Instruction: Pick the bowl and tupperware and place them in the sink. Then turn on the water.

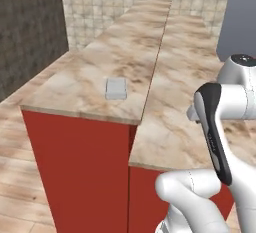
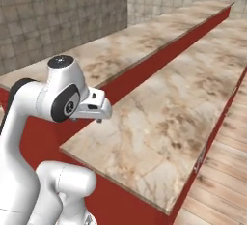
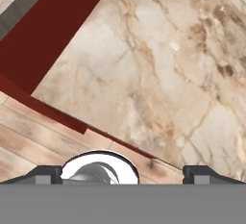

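Left base view carries the tupperware (image 1: 116,88), a small flat light grey box with rounded corners lying on the upper marble counter (image 1: 95,72) at about nine o'clock from the arm's elbow, well apart from it. Right base view gives the lower marble counter (image 2: 178,108) and a tiled wall (image 2: 58,11) at eleven o'clock. Hand view looks down on marble, a dark red cabinet side (image 3: 43,31) at ten o'clock and wooden floor (image 3: 29,136) at eight o'clock; the gripper (image 3: 123,175) stands released, tips wide apart, grasping nothing.
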